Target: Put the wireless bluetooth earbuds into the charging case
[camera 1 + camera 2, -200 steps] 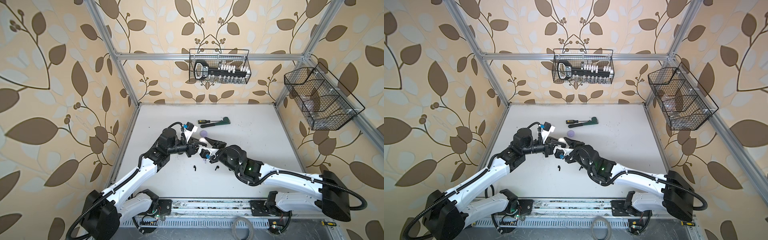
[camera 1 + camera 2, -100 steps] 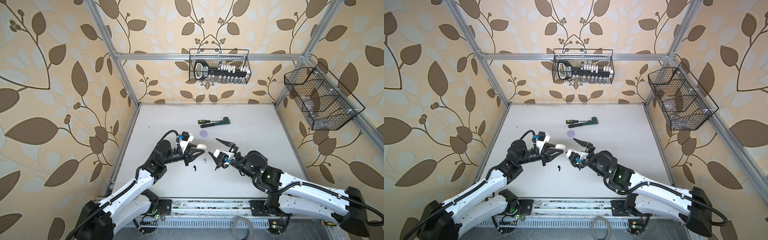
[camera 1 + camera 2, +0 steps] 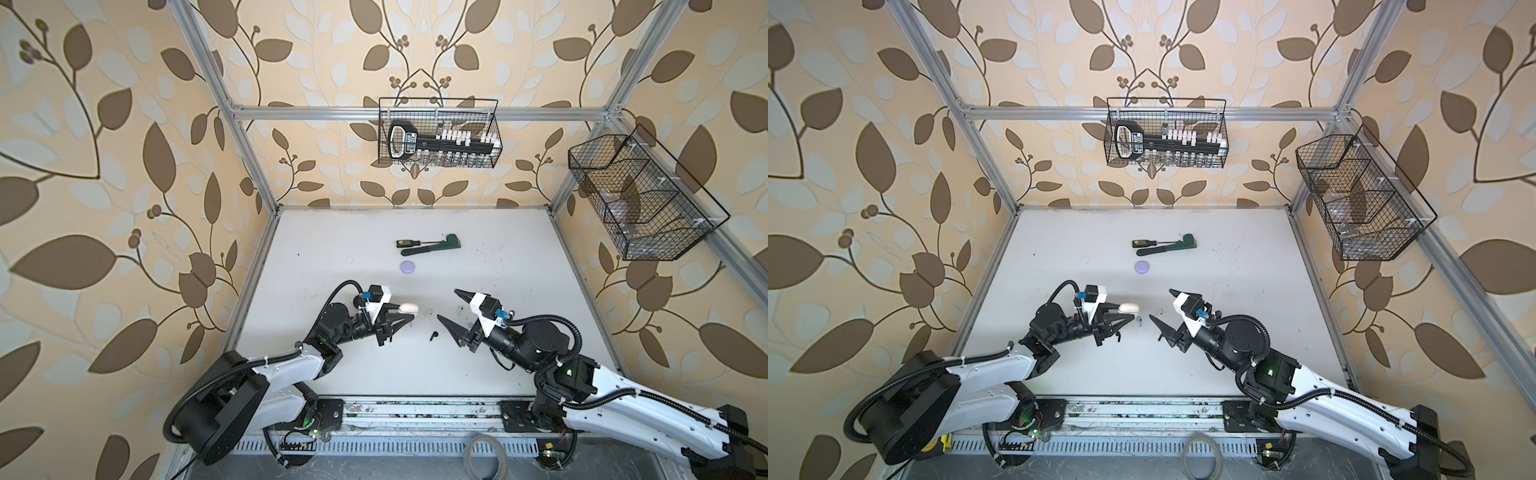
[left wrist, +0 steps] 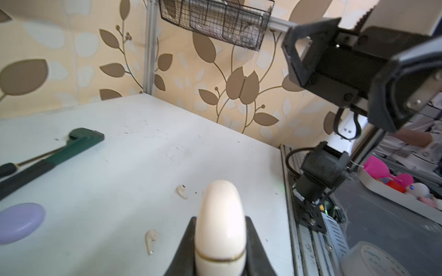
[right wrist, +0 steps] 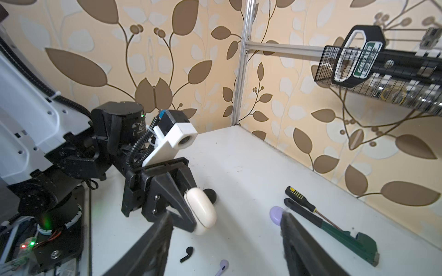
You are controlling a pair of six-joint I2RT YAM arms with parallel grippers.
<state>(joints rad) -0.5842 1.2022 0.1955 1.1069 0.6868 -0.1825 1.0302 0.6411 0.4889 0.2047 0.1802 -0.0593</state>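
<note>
The left gripper (image 4: pixel 220 221): jaws clamped on the flanks of a glossy cream, egg-shaped plastic charging case (image 4: pixel 220 210). The lid is shut along a thin gold seam and the rounded end pokes out past the fingertips. In the top right view the case sits left of centre (image 3: pixel 1128 307).

The right gripper (image 3: pixel 449 305): jaws stand wide, nothing between them. The tips face the left gripper across a gap.

All the earbuds that show lie loose on the white tabletop (image 3: pixel 415 374).
- Two tiny white stemmed plastic earbuds lie in the gap between the grippers, one (image 4: pixel 181 192) farther from the held case, the other (image 4: pixel 151 239) just beside it.
- A black stemmed earbud (image 3: pixel 433 335) lies near the right gripper's front finger.
- A pale lavender stemmed earbud (image 5: pixel 222 266) lies near the black one, apart from it.

Farther back, a flat round lavender case (image 3: pixel 407 267) rests closed on the table. Behind it a black-handled screwdriver (image 3: pixel 405 242) and a dark green pipe wrench (image 3: pixel 434 246) lie side by side.

A black wire basket (image 3: pixel 438 162) holding a tool set hangs on the back wall. A second wire basket (image 3: pixel 640 232) hangs on the right wall.
</note>
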